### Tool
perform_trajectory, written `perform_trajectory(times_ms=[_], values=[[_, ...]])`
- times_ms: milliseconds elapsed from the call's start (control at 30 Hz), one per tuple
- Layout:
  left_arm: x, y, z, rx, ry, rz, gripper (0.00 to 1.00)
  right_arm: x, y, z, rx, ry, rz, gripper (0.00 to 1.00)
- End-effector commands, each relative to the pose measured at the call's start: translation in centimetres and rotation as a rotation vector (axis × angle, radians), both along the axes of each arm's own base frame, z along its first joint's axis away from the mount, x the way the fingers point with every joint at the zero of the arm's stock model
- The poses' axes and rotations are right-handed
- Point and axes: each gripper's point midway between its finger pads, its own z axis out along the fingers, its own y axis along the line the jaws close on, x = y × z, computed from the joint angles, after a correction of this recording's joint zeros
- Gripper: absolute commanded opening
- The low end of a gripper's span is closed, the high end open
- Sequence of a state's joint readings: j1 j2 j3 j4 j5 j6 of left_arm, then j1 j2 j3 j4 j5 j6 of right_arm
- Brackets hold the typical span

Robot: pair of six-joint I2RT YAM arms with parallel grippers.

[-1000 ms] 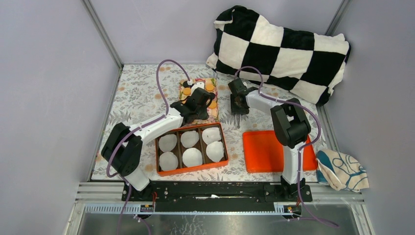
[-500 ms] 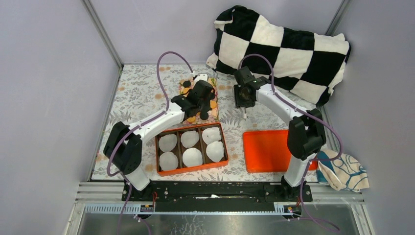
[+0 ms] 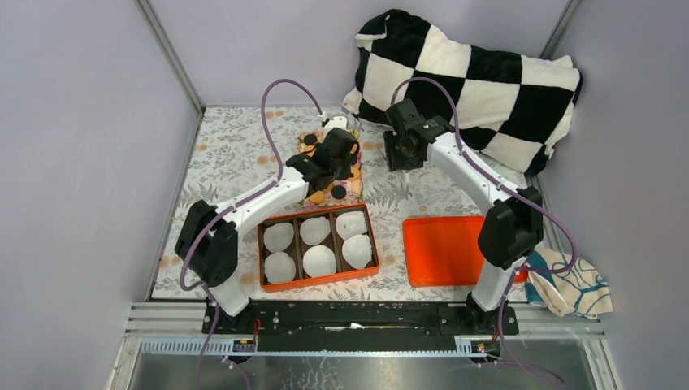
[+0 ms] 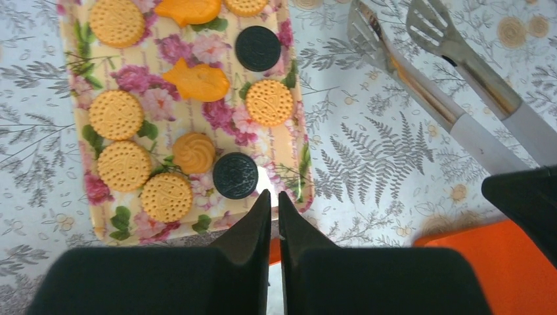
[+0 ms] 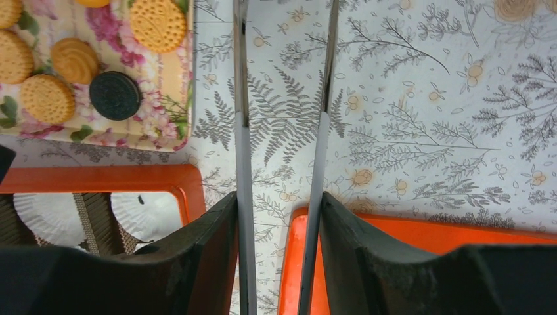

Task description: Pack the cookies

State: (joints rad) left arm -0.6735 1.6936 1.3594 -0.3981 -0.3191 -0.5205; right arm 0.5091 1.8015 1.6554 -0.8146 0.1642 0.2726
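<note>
— What sits under the left end effector (image 4: 274, 197)?
— Its fingers nearly meet, empty, at the near edge of a floral tray (image 4: 211, 49) of cookies (image 4: 116, 115), two black. Metal tongs (image 4: 476, 146) cross the tabletop (image 4: 368, 170) rightward.

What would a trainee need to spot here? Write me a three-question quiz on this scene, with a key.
1. True or false: the paper cups in the orange box already hold cookies.
2. What does the right hand hold? A) tongs B) a cookie C) a paper cup
3. In the left wrist view, how many black cookies lie on the flowered tray?
Key: 1 false; 2 A; 3 two.
</note>
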Motion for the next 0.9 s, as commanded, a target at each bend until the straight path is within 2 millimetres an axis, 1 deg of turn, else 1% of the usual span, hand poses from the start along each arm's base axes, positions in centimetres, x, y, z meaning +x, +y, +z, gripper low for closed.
perform_trajectory(times_ms=[0, 100, 167, 267, 367, 567, 700, 800, 867], values=[[0.0, 2.3, 1.3, 0.052, -0.055, 0.072, 0.11, 0.2, 2.5, 4.5, 0.071, -0.118, 0.080, 0.48], [-0.1, 3.2, 1.8, 0.049, -0.070, 0.103, 0.12, 0.0, 4.3, 5.0, 0.112, -0.127, 0.132, 0.45], [-0.1, 4.2, 2.0, 0.049, -0.078, 0.142, 0.15, -0.2, 5.6, 5.2, 0.134, -0.125, 0.169, 0.45], [-0.2, 5.8, 1.7, 0.042, -0.069, 0.188, 0.16, -0.8, 7.4, 5.0, 0.149, -0.119, 0.220, 0.45], [-0.2, 6.9, 1.4, 0.033, -0.058, 0.210, 0.17, -1.1, 8.9, 4.8, 0.158, -0.121, 0.255, 0.46], [-0.2, 7.8, 1.5, 0.035, -0.061, 0.232, 0.17, -2.1, 12.1, 4.1, 0.187, -0.095, 0.335, 0.45], [-0.1, 8.3, 1.6, 0.034, -0.061, 0.243, 0.17, -2.4, 13.8, 2.8, 0.195, -0.063, 0.375, 0.45], [-0.2, 8.7, 1.6, 0.036, -0.060, 0.249, 0.17, -2.3, 14.2, 0.9, 0.176, -0.031, 0.381, 0.46], [-0.3, 9.0, 1.7, 0.033, -0.062, 0.255, 0.17, -2.1, 14.0, -0.1, 0.153, -0.019, 0.375, 0.46]])
